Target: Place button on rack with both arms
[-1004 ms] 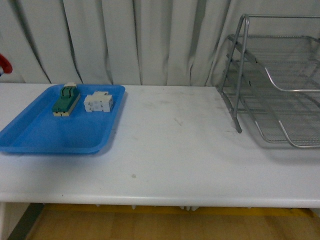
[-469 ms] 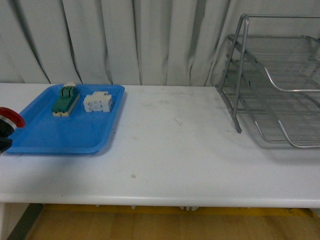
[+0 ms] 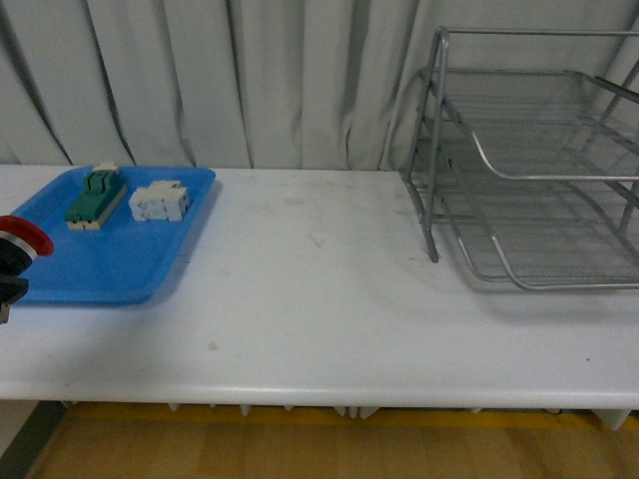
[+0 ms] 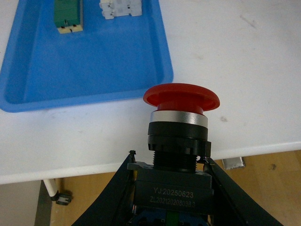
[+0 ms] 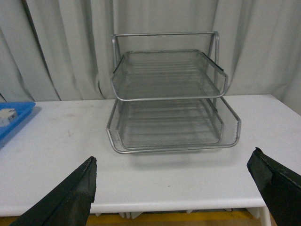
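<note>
The left gripper (image 4: 169, 162) is clamped on the black body of the button (image 4: 181, 96), red cap up, over the front edge of the white table (image 3: 319, 299). The body is printed "YJ 20250623"; the line beneath starts "ZL" but is too blurred to read surely. Just beyond lies a blue tray (image 3: 100, 274) holding a green switch (image 3: 94, 198) and a white block (image 3: 160, 203) side by side. The right gripper (image 5: 174, 160) is spread wide, holding nothing, facing the wire rack (image 5: 169, 75), which stands well apart from the button, before a grey curtain (image 3: 200, 80).
</note>
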